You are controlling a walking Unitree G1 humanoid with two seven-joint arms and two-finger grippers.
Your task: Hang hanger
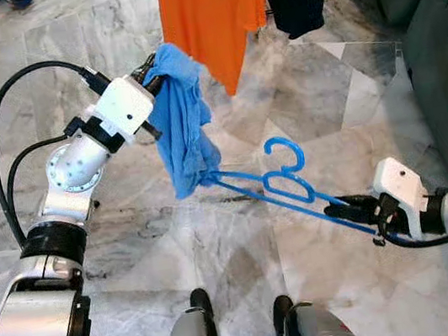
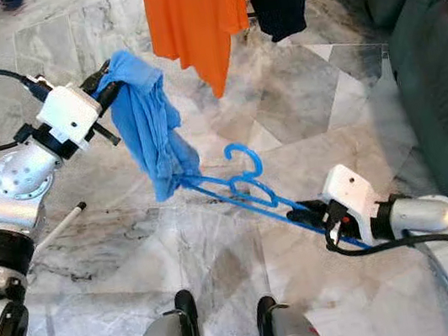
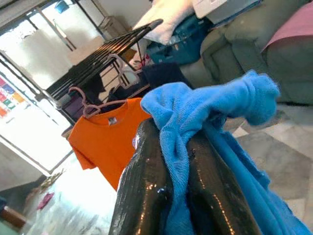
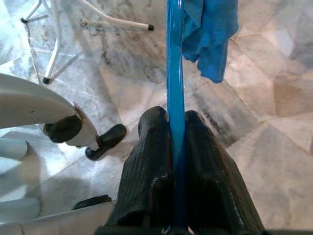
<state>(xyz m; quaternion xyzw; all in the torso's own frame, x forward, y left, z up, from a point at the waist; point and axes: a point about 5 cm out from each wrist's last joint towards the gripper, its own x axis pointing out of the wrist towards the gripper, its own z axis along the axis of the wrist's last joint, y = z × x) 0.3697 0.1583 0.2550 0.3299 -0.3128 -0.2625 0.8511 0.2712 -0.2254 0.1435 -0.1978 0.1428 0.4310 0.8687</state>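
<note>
Right gripper (image 1: 342, 205) on blue hanger (image 1: 282, 184), apparently sleeved.

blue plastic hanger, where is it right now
The blue plastic hanger hangs low over the marble floor in the eye views, one end clamped in the right tool, the other inside the blue cloth held by the left tool.

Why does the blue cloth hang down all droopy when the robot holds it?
Probably because it is soft: the cloth folds and sags below the left gripper. It looks light, hardly bending the thin hanger that the right gripper holds by one end. Its fuzzy weave likely keeps it from slipping.
</note>
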